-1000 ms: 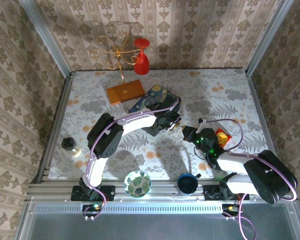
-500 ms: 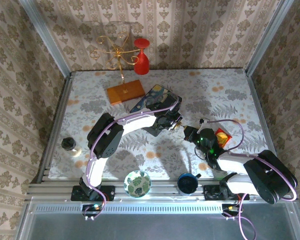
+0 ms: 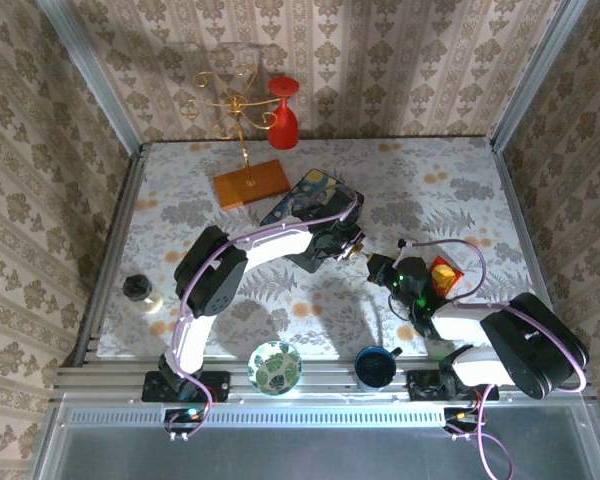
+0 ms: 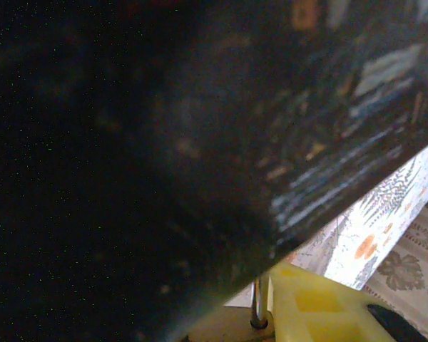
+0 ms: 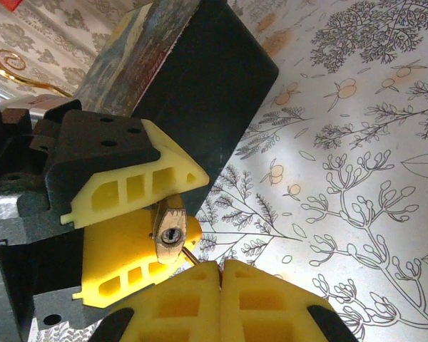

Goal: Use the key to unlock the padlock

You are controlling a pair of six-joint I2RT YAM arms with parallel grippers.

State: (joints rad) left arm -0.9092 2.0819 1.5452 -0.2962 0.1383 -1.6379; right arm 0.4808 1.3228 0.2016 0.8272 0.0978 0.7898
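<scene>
The small brassy padlock [image 5: 169, 229] is pinched between the yellow fingers of my left gripper [image 5: 187, 206], keyhole end facing the right wrist camera. In the left wrist view its silvery shackle [image 4: 257, 303] rises beside one yellow finger [image 4: 321, 313]. My right gripper [image 5: 220, 267] is shut on the key [image 5: 190, 254]. Only the thin blade pokes out, its tip just below the keyhole and right of it. In the top view the two grippers meet mid-table, left [image 3: 352, 248] and right [image 3: 379, 266].
The painted blue box [image 3: 305, 195] lies right behind the left gripper, its dark side [image 4: 200, 142] close to the left wrist camera. A wooden base with a gold stand [image 3: 250, 183], red goblet [image 3: 283, 112], snack packet [image 3: 443, 275], blue mug [image 3: 375, 367], bowl [image 3: 274, 366] and a dark jar [image 3: 137, 288] stand around.
The right gripper has barely moved near the padlock. The left arm has stayed put.
</scene>
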